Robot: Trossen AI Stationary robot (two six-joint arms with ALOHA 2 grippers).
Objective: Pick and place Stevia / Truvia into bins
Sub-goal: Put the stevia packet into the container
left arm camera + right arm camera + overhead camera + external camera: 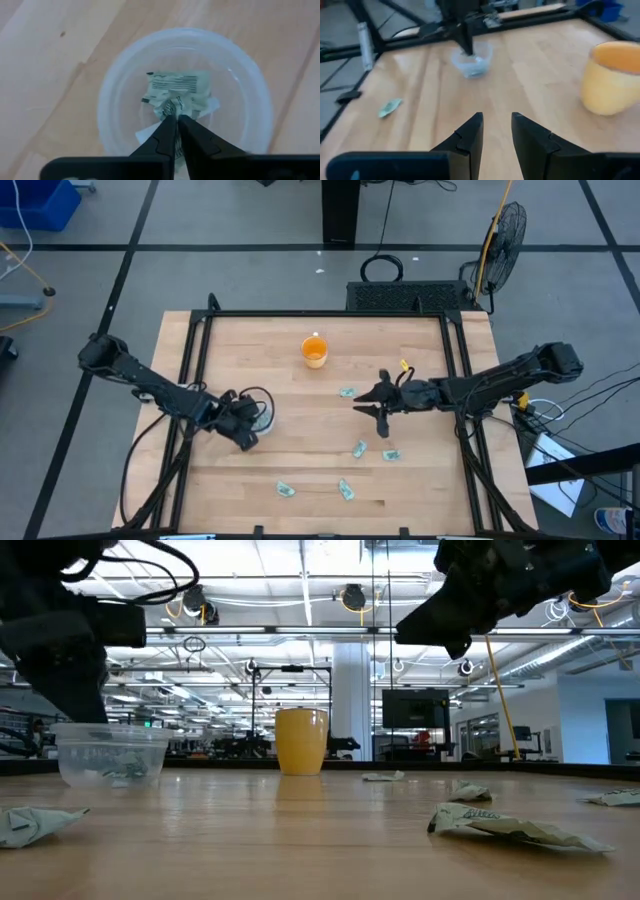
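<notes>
Clear cup (pixel 186 95), left claw (pixel 176 119) closed above packets (pixel 177 92)

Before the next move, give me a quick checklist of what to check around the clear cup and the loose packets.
1. Left gripper over the clear cup: ok, its fingers point down into it.
2. Left fingers let go: not ok, they look shut, tips at the packets in the cup.
3. Right gripper free: ok, fingers open, nothing between them, above bare wood.
4. Packets left on the table: not ok, five still lie loose, such as one near the right gripper.
5. Orange cup out of the way: ok, it stands apart from both arms.
6. Clear cup upright: ok in the low view.
</notes>
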